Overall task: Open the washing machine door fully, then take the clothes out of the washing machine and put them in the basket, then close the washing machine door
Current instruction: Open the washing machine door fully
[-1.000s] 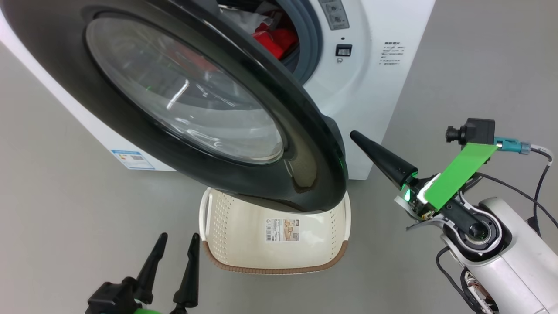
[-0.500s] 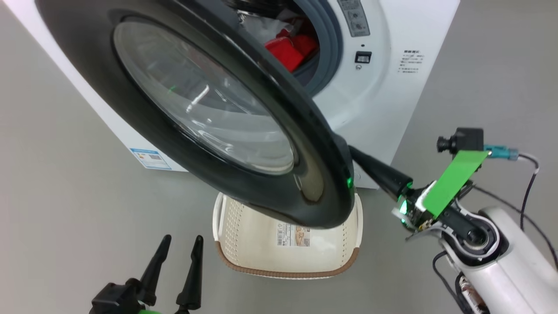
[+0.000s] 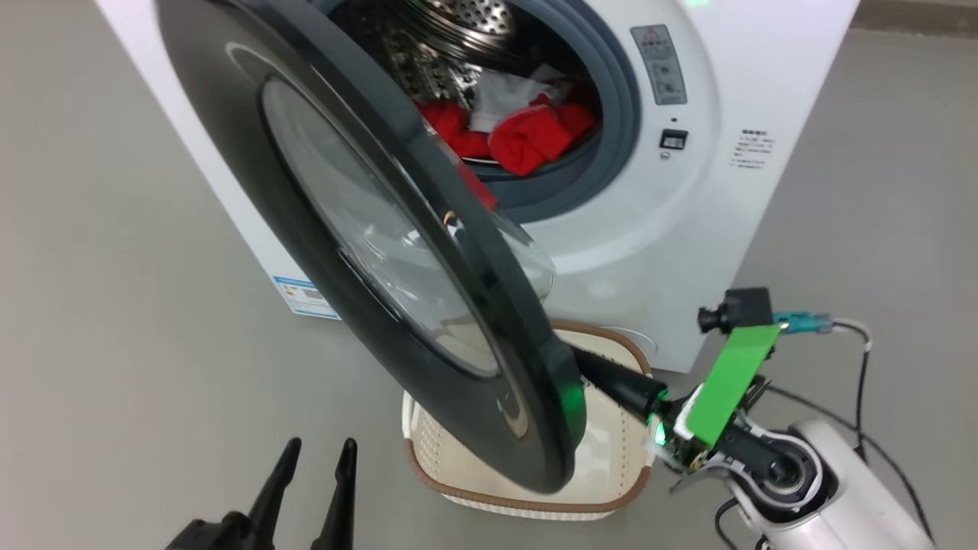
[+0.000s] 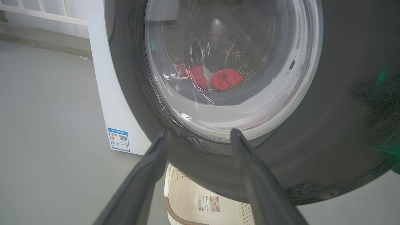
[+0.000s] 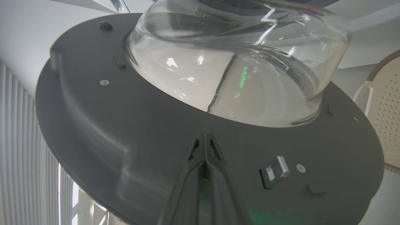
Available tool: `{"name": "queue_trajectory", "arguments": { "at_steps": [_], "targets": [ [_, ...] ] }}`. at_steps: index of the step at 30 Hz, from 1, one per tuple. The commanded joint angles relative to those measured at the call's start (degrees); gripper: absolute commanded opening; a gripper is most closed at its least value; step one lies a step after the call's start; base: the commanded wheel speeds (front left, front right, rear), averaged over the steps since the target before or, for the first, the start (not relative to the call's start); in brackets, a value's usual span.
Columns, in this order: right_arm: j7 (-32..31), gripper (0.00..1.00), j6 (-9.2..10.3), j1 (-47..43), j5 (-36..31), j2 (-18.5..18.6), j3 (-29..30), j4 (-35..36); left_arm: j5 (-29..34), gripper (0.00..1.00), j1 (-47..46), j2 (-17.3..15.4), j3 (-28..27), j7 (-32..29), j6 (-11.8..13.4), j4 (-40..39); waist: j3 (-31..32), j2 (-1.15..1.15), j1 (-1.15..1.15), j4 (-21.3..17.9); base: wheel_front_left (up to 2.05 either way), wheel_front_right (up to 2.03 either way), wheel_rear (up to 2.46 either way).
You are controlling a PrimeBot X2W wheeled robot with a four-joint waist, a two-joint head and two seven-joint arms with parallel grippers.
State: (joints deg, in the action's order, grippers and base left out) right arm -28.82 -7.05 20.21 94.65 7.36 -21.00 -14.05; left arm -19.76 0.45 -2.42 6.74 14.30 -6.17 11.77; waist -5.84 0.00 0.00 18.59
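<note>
- At the far left lies plain grey floor (image 3: 114, 344), running up to the white side of the washing machine (image 3: 688, 229).
- The left gripper (image 3: 321, 447) sits low at the bottom edge of the head view, its two dark fingers parted and with nothing between them, well apart from the machine.
- A small blue-edged sticker (image 3: 306, 296) is on the machine's lower left corner, just beside the rim of the door.
- The washing machine door (image 3: 382, 244) stands partly swung out, hinged at the left. Its wide black rim and glass bowl stand between the left gripper and the drum opening.
- In the left wrist view the door blocks the way ahead, and the drum's contents are seen only through its glass.
- The clothes (image 3: 527, 141) lie in the bottom of the steel drum, a red heap with a pale piece on top, just inside the grey rubber ring (image 3: 619, 114).
- The basket (image 3: 458, 489) sits on the floor in front of the machine, below the door's lower edge, which hides much of it in the head view. A paper label (image 4: 208, 203) shows on its bottom.
- The right gripper (image 5: 205, 136) has its fingers pressed together with nothing held. The tips rest against the door's dark inner face, just below the glass bowl.
- A small metal latch (image 5: 276, 170) juts from that inner face, just to the side of the fingers.
- A green tag (image 3: 730, 382) and a small black camera (image 3: 737, 312) ride on the right wrist, and a cable (image 3: 859, 359) trails off to the right.
</note>
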Motion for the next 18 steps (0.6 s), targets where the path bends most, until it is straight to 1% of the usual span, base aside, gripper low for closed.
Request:
{"name": "queue_trajectory", "arguments": {
  "at_steps": [1,10,18],
  "targets": [
    [-0.37,0.00,-0.44,-0.20,-1.02,-1.22,-1.07,1.77,-0.39,1.00,0.49,-0.45,-1.99,0.70,-0.14,-1.50,1.28,0.00,0.00,1.43,0.00,0.00,0.00],
    [-1.50,0.00,-0.44,-1.73,-1.26,-3.47,-2.60,1.99,-0.13,1.00,2.08,-0.45,-2.12,0.70,0.16,-1.89,3.02,0.00,0.00,4.73,0.00,0.00,0.00],
    [-1.67,0.00,-0.44,-2.41,-0.52,-4.36,-5.83,1.96,0.31,1.00,2.85,-0.45,-2.55,0.70,0.54,-1.96,4.49,0.00,0.00,7.18,0.00,0.00,0.00]
  ]
}}
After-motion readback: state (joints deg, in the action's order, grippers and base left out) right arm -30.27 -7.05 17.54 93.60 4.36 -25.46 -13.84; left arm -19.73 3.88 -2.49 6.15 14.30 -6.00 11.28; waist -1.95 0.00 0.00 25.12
